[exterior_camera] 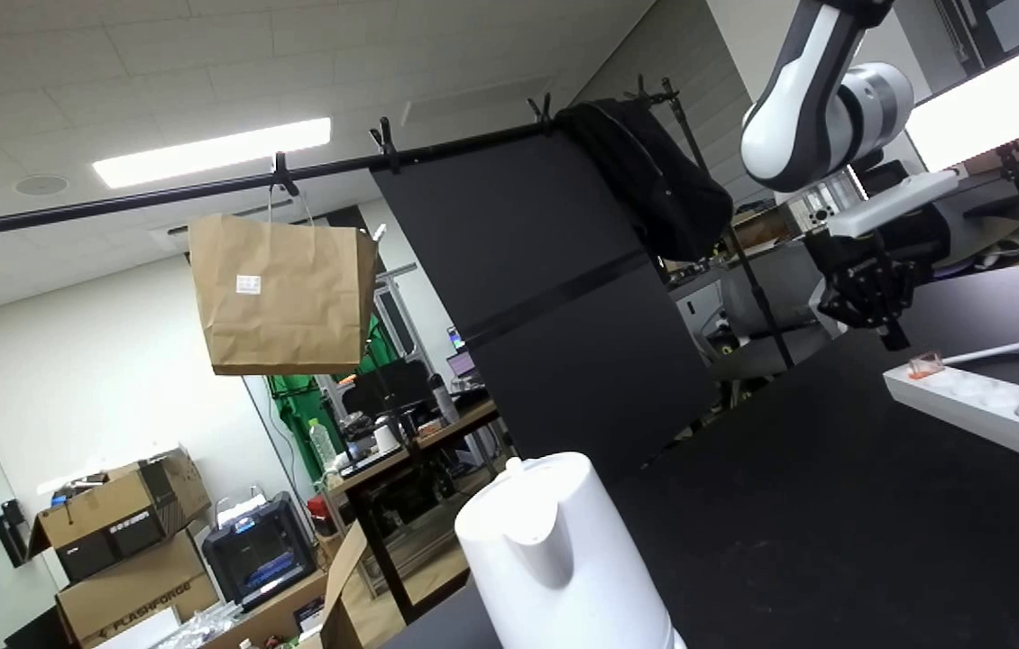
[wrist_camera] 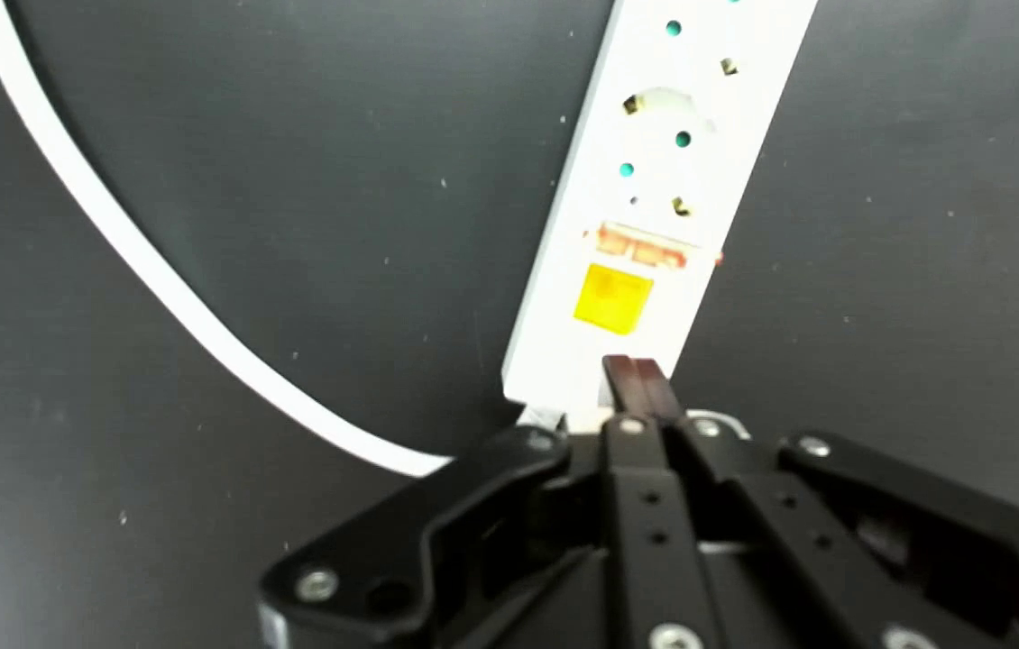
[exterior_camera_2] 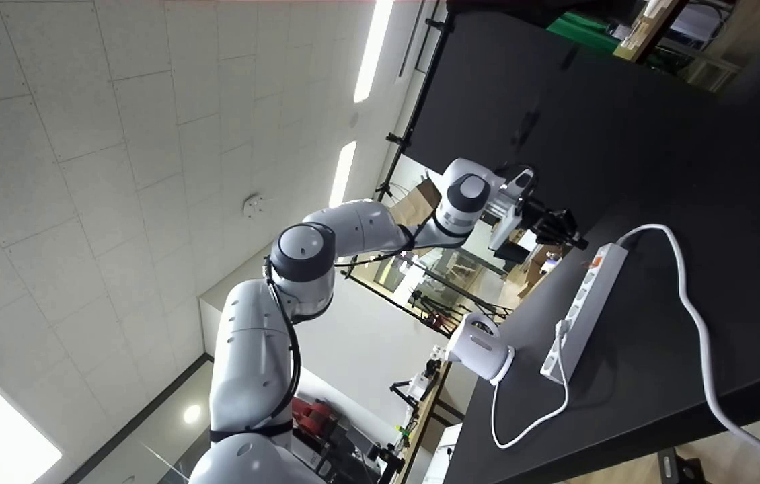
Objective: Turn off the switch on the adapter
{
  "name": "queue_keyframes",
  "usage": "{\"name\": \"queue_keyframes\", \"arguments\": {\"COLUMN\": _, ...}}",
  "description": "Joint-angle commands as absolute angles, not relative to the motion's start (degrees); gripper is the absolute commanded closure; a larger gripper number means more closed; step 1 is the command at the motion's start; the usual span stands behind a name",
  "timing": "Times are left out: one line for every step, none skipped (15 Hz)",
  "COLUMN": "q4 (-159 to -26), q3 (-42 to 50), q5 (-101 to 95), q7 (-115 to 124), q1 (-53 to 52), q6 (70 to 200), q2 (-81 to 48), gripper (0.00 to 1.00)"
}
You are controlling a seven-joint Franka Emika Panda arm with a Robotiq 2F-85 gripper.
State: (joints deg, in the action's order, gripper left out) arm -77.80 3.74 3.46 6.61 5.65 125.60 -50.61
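The adapter is a long white power strip (exterior_camera_2: 588, 309) on the black table, also in an exterior view (exterior_camera: 978, 401) and the wrist view (wrist_camera: 564, 365). Near its cable end, the switch (wrist_camera: 613, 299) shows as a yellow square in the wrist view, with a narrow orange-red strip beside it. It looks orange in both exterior views (exterior_camera_2: 596, 261) (exterior_camera: 926, 365), with a clear piece around it. My gripper (wrist_camera: 634, 361) is shut and empty, fingertips together, pointing down. In the exterior views its tips (exterior_camera: 894, 337) (exterior_camera_2: 580, 240) are above the table near the strip's switch end, apart from it.
A white cable (exterior_camera_2: 693, 309) curves from the strip's switch end across the table (exterior_camera_2: 642, 376). A plug (exterior_camera_2: 562, 327) sits in a socket farther along. Its cord leads to a white kettle (exterior_camera_2: 477, 349), also in an exterior view (exterior_camera: 555, 559).
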Motion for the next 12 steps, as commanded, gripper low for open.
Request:
{"name": "queue_keyframes", "arguments": {"q4": -80.77, "q3": 4.81, "q5": 0.78, "q7": 5.04, "q1": 4.45, "q6": 125.61, "q2": -43.48, "gripper": 1.00}}
{"name": "queue_keyframes", "arguments": {"q4": -80.82, "q3": 5.06, "q5": -0.12, "q7": 4.72, "q1": 4.22, "q6": 125.19, "q2": -42.10, "gripper": 1.00}}
{"name": "queue_keyframes", "arguments": {"q4": -81.02, "q3": 5.18, "q5": -1.27, "q7": 3.60, "q1": 4.04, "q6": 124.99, "q2": -40.79, "gripper": 0.74}}
{"name": "queue_keyframes", "arguments": {"q4": -81.14, "q3": 5.41, "q5": -2.25, "q7": 3.44, "q1": 3.87, "q6": 124.79, "q2": -39.68, "gripper": 0.73}}
{"name": "queue_keyframes", "arguments": {"q4": -81.35, "q3": 5.51, "q5": -3.19, "q7": 2.76, "q1": 3.85, "q6": 124.59, "q2": -38.71, "gripper": 0.67}}
{"name": "queue_keyframes", "arguments": {"q4": -81.58, "q3": 5.45, "q5": -3.75, "q7": 2.29, "q1": 3.95, "q6": 124.55, "q2": -37.89, "gripper": 0.60}}
{"name": "queue_keyframes", "arguments": {"q4": -81.91, "q3": 5.48, "q5": -4.35, "q7": 1.68, "q1": 4.00, "q6": 124.28, "q2": -37.17, "gripper": 0.54}}
{"name": "queue_keyframes", "arguments": {"q4": -82.07, "q3": 5.52, "q5": -4.93, "q7": 0.96, "q1": 4.05, "q6": 123.87, "q2": -36.66, "gripper": 0.46}}
{"name": "queue_keyframes", "arguments": {"q4": -82.11, "q3": 5.60, "q5": -5.70, "q7": 0.21, "q1": 4.02, "q6": 123.14, "q2": -36.33, "gripper": 0.40}}
{"name": "queue_keyframes", "arguments": {"q4": -82.03, "q3": 5.59, "q5": -6.34, "q7": -0.52, "q1": 3.94, "q6": 122.01, "q2": -36.21, "gripper": 0.34}}
{"name": "queue_keyframes", "arguments": {"q4": -81.94, "q3": 5.53, "q5": -6.83, "q7": -1.19, "q1": 4.01, "q6": 121.12, "q2": -36.15, "gripper": 0.27}}
{"name": "queue_keyframes", "arguments": {"q4": -81.82, "q3": 5.53, "q5": -7.40, "q7": -1.78, "q1": 4.03, "q6": 120.24, "q2": -36.16, "gripper": 0.20}}
